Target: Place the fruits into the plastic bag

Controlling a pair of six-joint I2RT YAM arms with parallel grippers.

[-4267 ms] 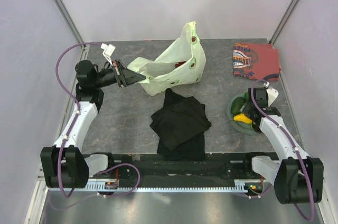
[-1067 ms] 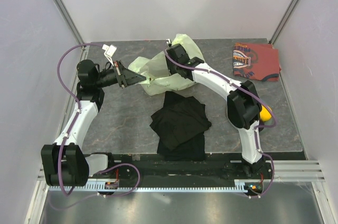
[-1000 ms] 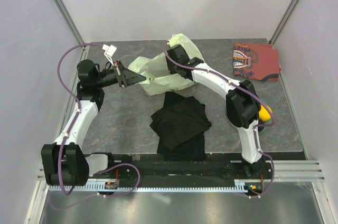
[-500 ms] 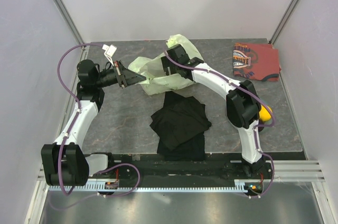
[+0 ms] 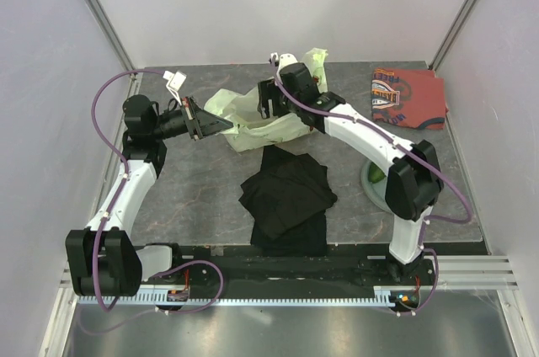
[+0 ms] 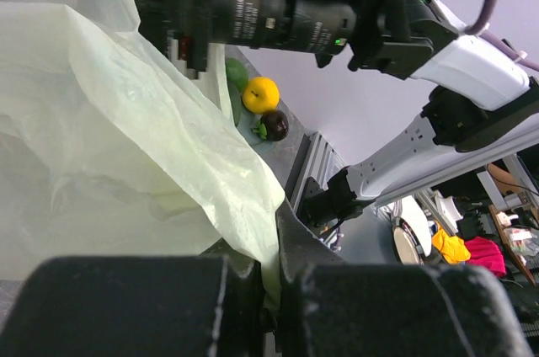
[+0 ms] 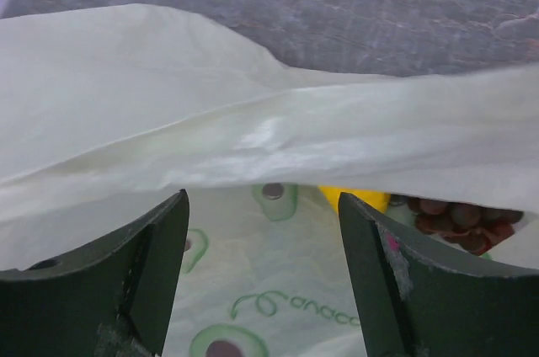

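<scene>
I have the left gripper [image 6: 269, 277] clamped on the rim of the bag [image 5: 244, 130] at the table's [image 5: 194, 197] far middle (limp, slippery film, I judge, best pinched at the rim), the right gripper [image 7: 261, 205] spread empty over its mouth, and light fruits [image 6: 261, 94] waiting by the right edge.

A dark grey, marbled bench [image 5: 194, 197] is enclosed at the back and on both sides by plain white walls [image 5: 278, 3], which are joined by slanting aluminium posts [image 5: 95, 5]. The scene is lit evenly and softly. A brushed metal ledge [image 5: 278, 332] is seen beyond the near edge.
</scene>
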